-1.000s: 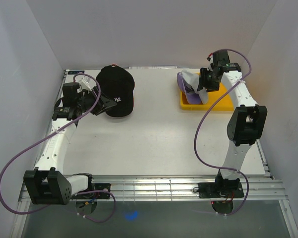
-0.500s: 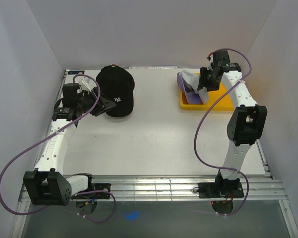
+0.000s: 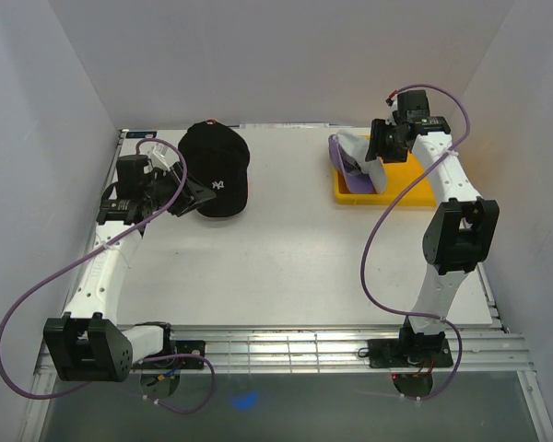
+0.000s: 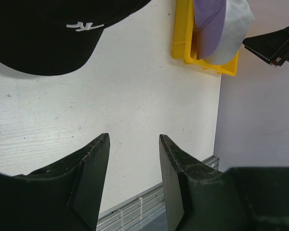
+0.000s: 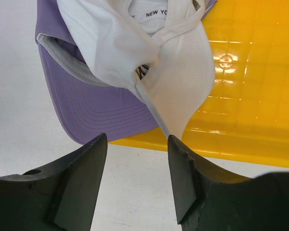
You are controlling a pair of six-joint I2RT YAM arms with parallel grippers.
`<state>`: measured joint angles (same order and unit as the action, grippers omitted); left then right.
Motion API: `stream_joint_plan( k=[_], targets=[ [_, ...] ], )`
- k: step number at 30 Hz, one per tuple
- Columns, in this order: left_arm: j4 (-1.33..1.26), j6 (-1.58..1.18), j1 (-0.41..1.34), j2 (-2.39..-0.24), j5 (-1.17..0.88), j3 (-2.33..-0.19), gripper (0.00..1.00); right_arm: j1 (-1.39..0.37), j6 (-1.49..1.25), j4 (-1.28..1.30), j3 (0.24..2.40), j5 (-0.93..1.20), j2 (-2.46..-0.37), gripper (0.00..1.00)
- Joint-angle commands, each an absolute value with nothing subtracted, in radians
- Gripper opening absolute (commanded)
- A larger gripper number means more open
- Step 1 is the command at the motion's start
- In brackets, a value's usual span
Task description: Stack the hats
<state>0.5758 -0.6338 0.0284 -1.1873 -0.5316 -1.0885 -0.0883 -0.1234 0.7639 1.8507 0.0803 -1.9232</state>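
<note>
Reach is favouring the left arm: the black fabric baseball cap with its white logo is lying at the far left of the white bench, long axis running far to near, brim end just beside the left claw, whose jaws are standing spread with nothing between them. The right claw, likewise spread and empty, is hovering over the white mesh cap sitting on the purple cap in the yellow plastic tray, well apart to the right, where the black one probably belongs.
</note>
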Motion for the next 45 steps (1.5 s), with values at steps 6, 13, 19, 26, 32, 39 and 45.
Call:
stream_joint_plan(
  k=[6,13,19,26,32,39,45],
  targets=[
    [0.581,-0.615,0.035,-1.163,-0.526,-1.106,0.56,-0.092,-0.115,0.738,1.842,0.043,-1.910,0.59],
    [0.581,-0.615,0.037,-1.169,-0.525,-1.106,0.56,-0.092,-0.110,0.716,1.787,0.052,-1.934,0.56],
    [0.583,-0.615,0.040,-1.169,-0.522,-1.104,0.56,-0.092,-0.110,0.693,1.746,0.061,-1.956,0.52],
    [0.584,-0.614,0.041,-1.167,-0.518,-1.100,0.56,-0.092,-0.110,0.706,1.764,0.031,-1.974,0.50],
    [0.583,-0.617,0.043,-1.167,-0.518,-1.098,0.56,-0.094,-0.098,0.721,1.796,0.005,-1.991,0.50],
    [0.589,-0.615,0.045,-1.166,-0.515,-1.106,0.56,-0.095,-0.097,0.729,1.812,0.012,-2.020,0.49],
    [0.594,-0.617,0.048,-1.161,-0.514,-1.106,0.56,-0.098,-0.094,0.755,1.862,0.014,-2.040,0.40]
  ],
)
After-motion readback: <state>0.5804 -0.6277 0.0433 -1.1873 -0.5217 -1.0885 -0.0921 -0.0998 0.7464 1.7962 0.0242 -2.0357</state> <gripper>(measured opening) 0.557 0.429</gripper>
